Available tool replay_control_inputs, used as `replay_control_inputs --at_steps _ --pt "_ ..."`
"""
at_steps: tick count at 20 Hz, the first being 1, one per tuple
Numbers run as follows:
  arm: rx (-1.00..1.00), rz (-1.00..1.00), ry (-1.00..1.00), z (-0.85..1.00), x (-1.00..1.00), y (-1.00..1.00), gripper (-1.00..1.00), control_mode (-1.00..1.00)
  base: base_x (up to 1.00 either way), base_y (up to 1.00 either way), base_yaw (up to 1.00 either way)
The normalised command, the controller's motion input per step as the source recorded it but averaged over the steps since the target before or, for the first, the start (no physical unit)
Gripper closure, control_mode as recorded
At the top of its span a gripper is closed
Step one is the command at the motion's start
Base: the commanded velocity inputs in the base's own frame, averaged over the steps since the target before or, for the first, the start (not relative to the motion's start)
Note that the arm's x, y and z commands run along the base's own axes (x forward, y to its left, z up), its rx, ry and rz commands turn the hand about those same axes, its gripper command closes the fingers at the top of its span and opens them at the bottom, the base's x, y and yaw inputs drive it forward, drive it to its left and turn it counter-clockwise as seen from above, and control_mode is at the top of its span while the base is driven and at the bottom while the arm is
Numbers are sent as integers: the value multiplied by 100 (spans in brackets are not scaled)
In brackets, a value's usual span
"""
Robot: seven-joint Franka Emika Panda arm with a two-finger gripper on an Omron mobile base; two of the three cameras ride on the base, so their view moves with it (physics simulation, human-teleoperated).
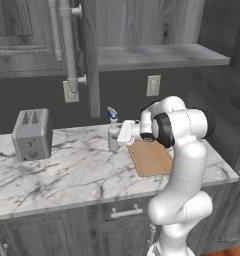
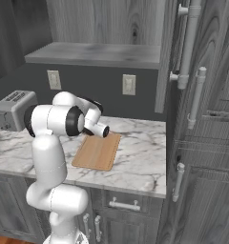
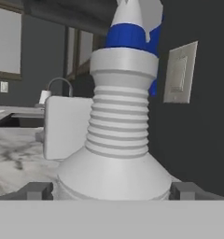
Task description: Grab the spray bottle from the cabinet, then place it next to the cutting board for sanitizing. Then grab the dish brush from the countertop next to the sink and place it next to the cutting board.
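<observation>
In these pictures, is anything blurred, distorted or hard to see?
Hand view: spray bottle looms very close, its base cut off. Left base view: evenly lit, bottle small but sharp beside the cutting board. Right base view: the arm covers the bottle.

The white marble counter [image 1: 77, 175] carries a grey toaster [image 1: 32, 134] at its left, the upright spray bottle [image 1: 113, 131] near the middle, and the wooden cutting board [image 1: 149, 157] just beside it.

spray bottle [image 3: 121, 126] base and nozzle tip cut off by frame edges, cutting board [image 1: 151, 158] partly behind arm
</observation>
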Motion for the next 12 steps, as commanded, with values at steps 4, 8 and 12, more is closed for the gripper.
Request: replay_control_inputs --at_steps 4,8,12 --pt "1 0 0 17 -16 -1 -100 -100 0 0 0" --pt "3 0 0 29 -26 -7 -100 -100 0 0 0" --pt "4 0 0 32 -32 -13 -100 -100 0 0 0"
